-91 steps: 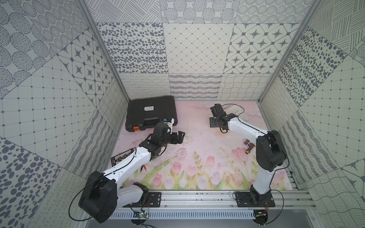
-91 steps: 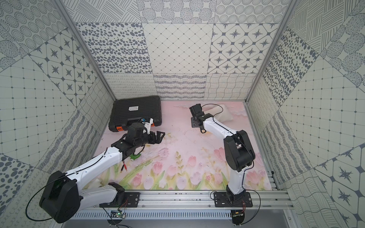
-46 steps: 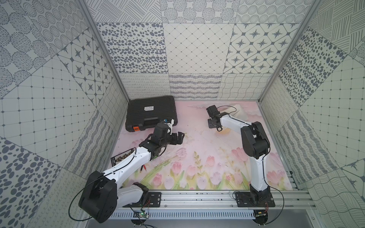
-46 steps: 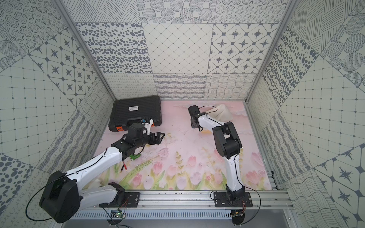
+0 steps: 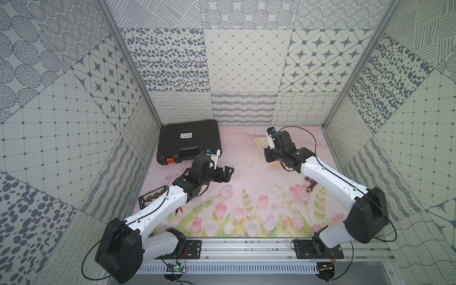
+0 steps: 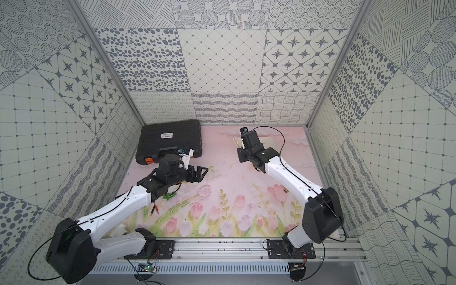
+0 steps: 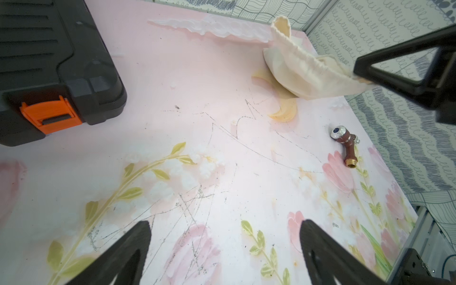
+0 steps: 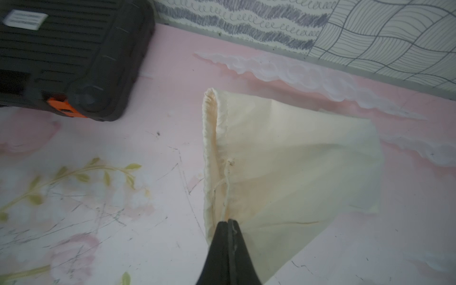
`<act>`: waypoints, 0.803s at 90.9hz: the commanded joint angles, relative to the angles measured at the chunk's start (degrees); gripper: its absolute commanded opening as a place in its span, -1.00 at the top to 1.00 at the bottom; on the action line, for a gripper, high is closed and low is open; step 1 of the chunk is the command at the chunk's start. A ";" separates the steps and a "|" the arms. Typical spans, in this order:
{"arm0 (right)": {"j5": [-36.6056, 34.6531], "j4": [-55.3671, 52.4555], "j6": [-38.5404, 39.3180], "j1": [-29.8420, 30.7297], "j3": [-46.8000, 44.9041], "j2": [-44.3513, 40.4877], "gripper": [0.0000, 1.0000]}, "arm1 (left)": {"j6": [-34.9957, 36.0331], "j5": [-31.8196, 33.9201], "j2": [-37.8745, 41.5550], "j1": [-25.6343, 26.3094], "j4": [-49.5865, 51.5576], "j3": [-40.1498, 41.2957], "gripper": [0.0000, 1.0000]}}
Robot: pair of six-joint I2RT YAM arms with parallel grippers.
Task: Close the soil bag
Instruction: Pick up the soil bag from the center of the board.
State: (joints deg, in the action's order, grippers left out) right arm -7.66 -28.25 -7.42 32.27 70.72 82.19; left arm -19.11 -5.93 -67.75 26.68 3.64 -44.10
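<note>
**Right gripper pinches the bag's mouth, left gripper wide open**

In the right wrist view the 2 black fingers (image 8: 219, 251) of the right gripper (image 8: 228, 222) are squeezed tight together, no gap. They bite the soil bag (image 8: 283, 160) at the edge of its mouth, right where the thin cords (image 8: 225, 187) run down into the tips. The mouth hem is bunched up & runs in a line away from the tips. The rest of the cloth spreads out beside it.

From the left wrist cam, one corner of the bag (image 7: 303, 66) is held up off the pink flower mat (image 7: 222, 160). The bag's low side touches the mat.

The left gripper (image 7: 224, 223) has its fingers (image 7: 133, 246) spread far apart w/ nothing btwn them, just mat below. In both top views it (image 5: 228, 172) (image 6: 202, 172) hangs over the mat just in front of the black case (image 5: 188, 140), well apart from the bag.

The bag sits at the back of the mat, on the right side, nr the back wall (image 5: 261, 143) (image 6: 269, 142). The right arm's wrist hides most of it from above.

The case lies in the back left corner w/ an orange latch (image 7: 50, 116) on its front. A small brown tap piece (image 7: 344, 148) lies on the mat nr the right wall, apart from the bag.
</note>
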 commanded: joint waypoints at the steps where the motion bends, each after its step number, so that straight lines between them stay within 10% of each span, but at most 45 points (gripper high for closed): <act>1: 9.88 1.44 2.53 0.59 -4.10 -5.21 1.00 | 4.54 -3.89 0.04 2.72 -2.53 -2.78 -0.92; 73: 8.81 11.65 0.97 -0.20 -20.99 -21.49 1.00 | 47.25 -13.93 -31.16 9.83 -27.77 -17.76 -0.84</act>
State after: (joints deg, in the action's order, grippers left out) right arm -0.49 -21.43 -4.99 32.12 50.46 61.10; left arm 12.80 -16.45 -91.98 36.36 -11.40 -56.77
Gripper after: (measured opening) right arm 0.049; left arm 0.913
